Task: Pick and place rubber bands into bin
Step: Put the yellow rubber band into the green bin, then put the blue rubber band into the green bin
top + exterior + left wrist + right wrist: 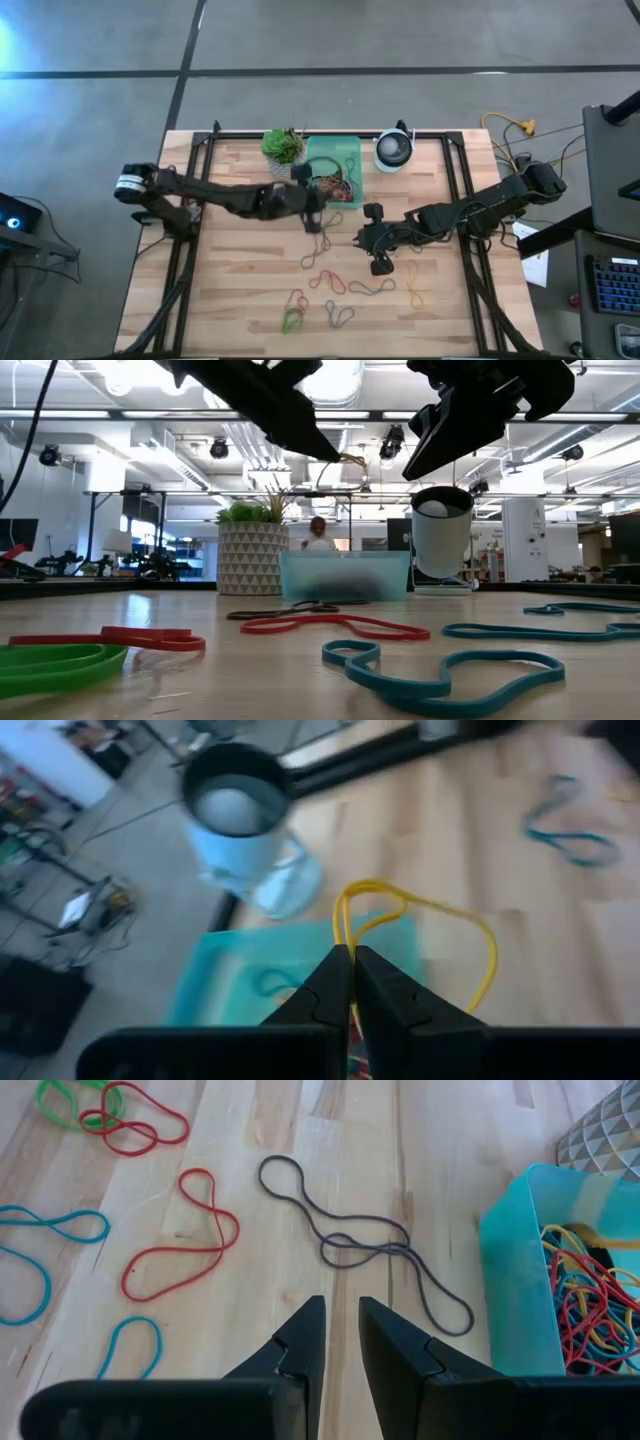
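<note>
Over bin point(235, 982): left tool point(352, 958) pinching yellow rubber band point(440, 925).

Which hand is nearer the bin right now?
Left. The left hand is at the bin, gripping a yellow rubber band. The right hand hangs above the table, well clear of it.

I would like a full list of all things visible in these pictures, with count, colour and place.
table: one, light wood, under everything.
bin: one, mint green, at the table's far edge, holding many mixed-colour bands.
loose bands: several on the table in red, green, blue, dark and yellow.
yellow band: one, held above the bin.
plant: one, green in a white pot, left of the bin.
round device: one, white and dark, right of the bin.
left fingers: shut on the yellow band.
right gripper: empty, above the table with a narrow gap between the fingers.
</note>
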